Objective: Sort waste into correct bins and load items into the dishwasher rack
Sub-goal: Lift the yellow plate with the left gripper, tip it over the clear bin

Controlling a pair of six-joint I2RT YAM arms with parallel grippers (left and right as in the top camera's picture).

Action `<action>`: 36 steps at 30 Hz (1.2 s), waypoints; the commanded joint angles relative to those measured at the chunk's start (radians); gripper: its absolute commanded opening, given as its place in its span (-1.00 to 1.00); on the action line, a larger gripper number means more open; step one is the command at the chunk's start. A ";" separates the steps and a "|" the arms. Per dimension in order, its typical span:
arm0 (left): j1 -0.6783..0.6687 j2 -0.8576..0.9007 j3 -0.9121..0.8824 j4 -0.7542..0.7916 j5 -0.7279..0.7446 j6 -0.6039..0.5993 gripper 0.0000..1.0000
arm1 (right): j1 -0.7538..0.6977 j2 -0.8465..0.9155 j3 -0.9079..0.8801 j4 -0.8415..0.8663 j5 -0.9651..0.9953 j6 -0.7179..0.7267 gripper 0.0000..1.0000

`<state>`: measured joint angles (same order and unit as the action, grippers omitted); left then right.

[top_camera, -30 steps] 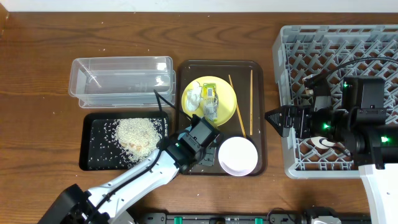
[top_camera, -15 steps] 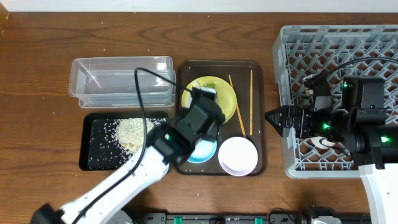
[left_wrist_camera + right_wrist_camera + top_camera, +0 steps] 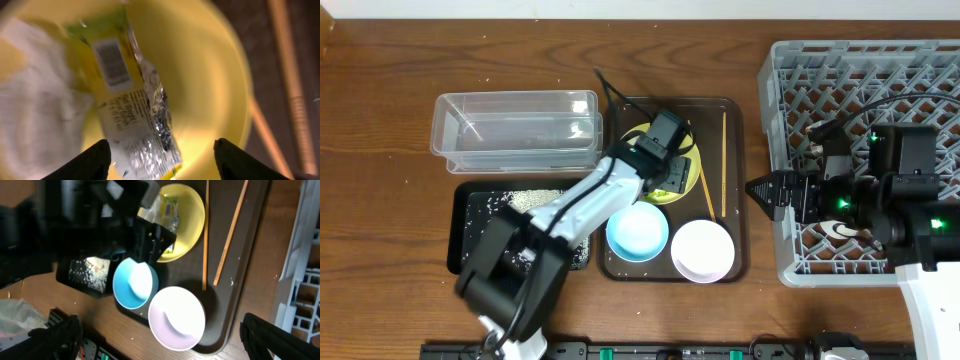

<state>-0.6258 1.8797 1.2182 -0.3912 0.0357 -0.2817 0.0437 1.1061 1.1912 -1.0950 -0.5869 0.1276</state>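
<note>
My left gripper [image 3: 665, 168] hangs open just over the yellow plate [image 3: 688, 150] on the brown tray. Between its fingers lies the green-yellow snack wrapper [image 3: 135, 110], with the crumpled white tissue [image 3: 40, 115] beside it on the plate [image 3: 210, 75]. The light-blue bowl [image 3: 638, 232] and the white-pink bowl [image 3: 702, 250] sit empty at the tray's front. Two chopsticks [image 3: 724, 165] lie right of the plate. Rice scraps [image 3: 525, 200] lie in the black tray [image 3: 470, 225]. The clear tub [image 3: 510, 140] is empty. My right gripper [image 3: 760, 190] is open, empty, beside the grey rack [image 3: 820, 90].
The dark brown serving tray [image 3: 740, 240] holds the plate, bowls and chopsticks. My left arm stretches diagonally over the black tray and the brown tray's left edge. The right arm's body lies over the rack's front half. Bare wood runs between the serving tray and the rack.
My left gripper has left the blue bowl at the tray's front, opened wider and swung back over the yellow plate. The right arm has not moved.
</note>
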 commanded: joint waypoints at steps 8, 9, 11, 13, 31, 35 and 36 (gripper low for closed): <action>0.002 0.060 0.037 -0.028 0.040 0.019 -0.63 | 0.010 0.000 -0.052 0.007 -0.004 0.010 0.99; 0.002 0.042 0.052 -0.046 0.044 0.019 -0.74 | 0.010 0.000 -0.052 0.011 -0.004 0.010 0.99; 0.002 -0.004 0.090 -0.098 0.042 0.019 -0.83 | 0.010 0.000 -0.052 0.016 -0.004 0.010 0.99; 0.008 -0.068 0.125 -0.151 0.026 0.019 -0.86 | 0.010 0.000 -0.052 0.019 -0.004 0.009 0.99; 0.423 -0.182 0.166 -0.268 -0.068 0.020 -0.05 | 0.010 0.000 -0.052 0.034 -0.004 0.009 0.99; 0.428 -0.214 0.187 -0.270 0.120 0.019 0.05 | 0.010 0.000 -0.052 0.037 -0.004 0.009 0.98; 0.416 -0.221 0.189 -0.271 0.127 0.019 0.10 | 0.010 0.000 -0.052 0.037 -0.004 0.009 0.98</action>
<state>-0.1871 1.7023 1.3808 -0.6586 0.0307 -0.2638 0.0437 1.1061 1.1427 -1.0603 -0.5869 0.1291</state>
